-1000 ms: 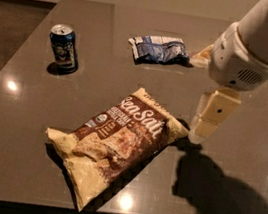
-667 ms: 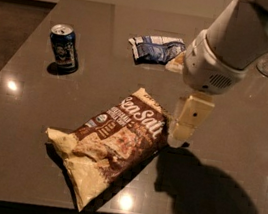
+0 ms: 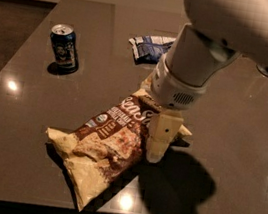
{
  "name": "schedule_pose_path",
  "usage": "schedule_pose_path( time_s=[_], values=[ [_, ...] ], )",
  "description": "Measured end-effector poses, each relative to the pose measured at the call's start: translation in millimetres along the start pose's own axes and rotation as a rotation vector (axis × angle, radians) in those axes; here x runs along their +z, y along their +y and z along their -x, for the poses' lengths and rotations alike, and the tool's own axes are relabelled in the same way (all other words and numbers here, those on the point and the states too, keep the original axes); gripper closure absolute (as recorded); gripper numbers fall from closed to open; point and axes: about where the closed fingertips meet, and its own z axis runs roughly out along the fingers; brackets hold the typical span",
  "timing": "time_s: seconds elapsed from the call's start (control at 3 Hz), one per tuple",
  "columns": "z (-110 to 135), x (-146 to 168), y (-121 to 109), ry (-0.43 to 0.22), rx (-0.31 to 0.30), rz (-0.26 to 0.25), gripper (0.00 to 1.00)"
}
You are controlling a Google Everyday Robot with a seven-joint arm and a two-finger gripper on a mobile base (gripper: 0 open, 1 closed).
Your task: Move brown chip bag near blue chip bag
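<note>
Nearly at the middle of the camera view, the brown bag [image 3: 108,140] lies flat on the dark, glossy counter [image 3: 15,120]. It sits on a diagonal, with its cream bottom end toward the near left and its top end toward the far right. The brown front faces up, and its white lettering is partly covered by the robot.

The white arm [image 3: 238,24] enters from the upper right and fills that corner. The end effector [image 3: 162,136] hangs from it, lowered over the brown bag's upper right end. Its cream tip is down at the bag's right edge, close to the counter. Whether it touches the bag cannot be made out. The end effector is open. A dark shadow [image 3: 177,187] spreads over the counter to its right and front.

The blue bag [image 3: 151,47] lies crumpled farther back, beyond the brown bag's top end. It is partly hidden behind the wrist housing, and the 2 bags lie apart. 1 can [image 3: 64,47], blue and upright, stands at the far left, well apart from both bags.
</note>
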Motion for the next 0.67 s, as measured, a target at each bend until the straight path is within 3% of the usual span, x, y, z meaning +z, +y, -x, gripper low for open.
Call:
schedule_pose_path(
  time_s=[0.33,0.67],
  values=[
    [-0.1,14.0,0.5,0.023,0.002,0.022,0.16],
    [-0.4,16.1,-6.1,0.040,0.012,0.017,0.47]
  ],
)
